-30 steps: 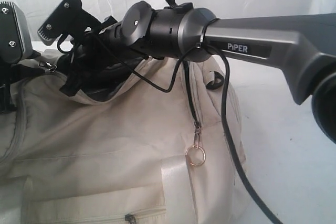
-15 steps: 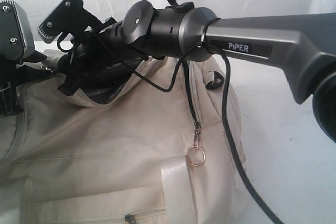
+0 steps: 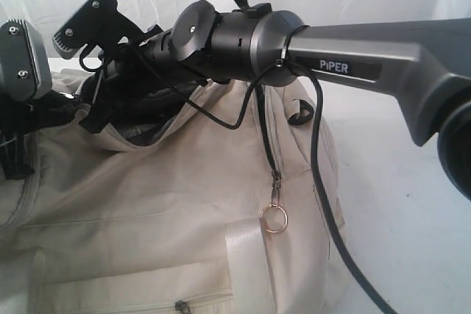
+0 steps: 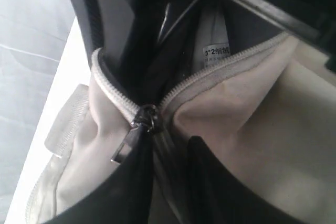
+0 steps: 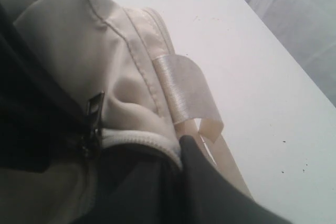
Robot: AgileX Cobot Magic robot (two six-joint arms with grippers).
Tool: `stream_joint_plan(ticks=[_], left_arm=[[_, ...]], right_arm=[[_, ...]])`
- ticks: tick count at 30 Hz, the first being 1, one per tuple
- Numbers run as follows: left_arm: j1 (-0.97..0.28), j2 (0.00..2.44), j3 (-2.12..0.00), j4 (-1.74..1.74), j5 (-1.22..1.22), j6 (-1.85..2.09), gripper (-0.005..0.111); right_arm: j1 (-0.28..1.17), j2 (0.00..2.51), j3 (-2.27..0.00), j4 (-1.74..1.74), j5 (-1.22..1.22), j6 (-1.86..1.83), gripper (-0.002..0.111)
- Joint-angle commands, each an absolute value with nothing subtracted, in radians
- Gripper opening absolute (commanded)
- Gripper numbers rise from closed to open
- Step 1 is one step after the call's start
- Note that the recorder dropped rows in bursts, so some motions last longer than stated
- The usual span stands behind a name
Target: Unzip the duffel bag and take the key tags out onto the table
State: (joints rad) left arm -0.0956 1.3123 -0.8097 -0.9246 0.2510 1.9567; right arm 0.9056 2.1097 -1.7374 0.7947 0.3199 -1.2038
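The cream duffel bag (image 3: 169, 204) lies on the white table (image 3: 412, 226), its top zipper partly open and showing dark lining. My right gripper (image 3: 103, 117) reaches across to the opening and is shut on the bag's zipper rim (image 5: 142, 141). In the left wrist view my left gripper (image 4: 170, 141) straddles the closed stretch of zipper just behind the slider (image 4: 147, 118). Its fingers (image 4: 123, 192) stand apart, and the metal pull tab (image 4: 122, 149) lies against one of them. A ring zipper pull (image 3: 274, 218) hangs on the bag's side. The key tags are hidden.
The right arm (image 3: 368, 64) spans the scene above the bag, trailing a black cable (image 3: 324, 204). The left arm's grey housing (image 3: 22, 60) sits at the bag's left end. A pale webbing strap (image 5: 184, 90) hangs over the bag's end, with bare table (image 5: 252, 77) beyond it.
The left arm's housing has shifted slightly down and right at the bag's left end. The right arm and the hanging ring have stayed put.
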Motion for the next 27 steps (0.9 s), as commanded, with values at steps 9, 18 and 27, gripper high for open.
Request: stream_joint_plan(ticks=[9,18,27], left_arm=[[-0.104,1.279,-0.821,-0.957,0.202,2.042,0.039],[-0.104,1.24,-0.828,-0.957,0.215,2.042,0.039],[-0.104,1.229,-0.828,-0.957,0.199,2.049,0.036]], right_arm=[[0.897,2.073,-1.743,0.821,0.262,-1.207,0.0],[0.897,2.073,-1.743,0.819,0.261,-1.207,0.0],[0.897,2.073,-1.743,0.819,0.261,-1.207,0.0]])
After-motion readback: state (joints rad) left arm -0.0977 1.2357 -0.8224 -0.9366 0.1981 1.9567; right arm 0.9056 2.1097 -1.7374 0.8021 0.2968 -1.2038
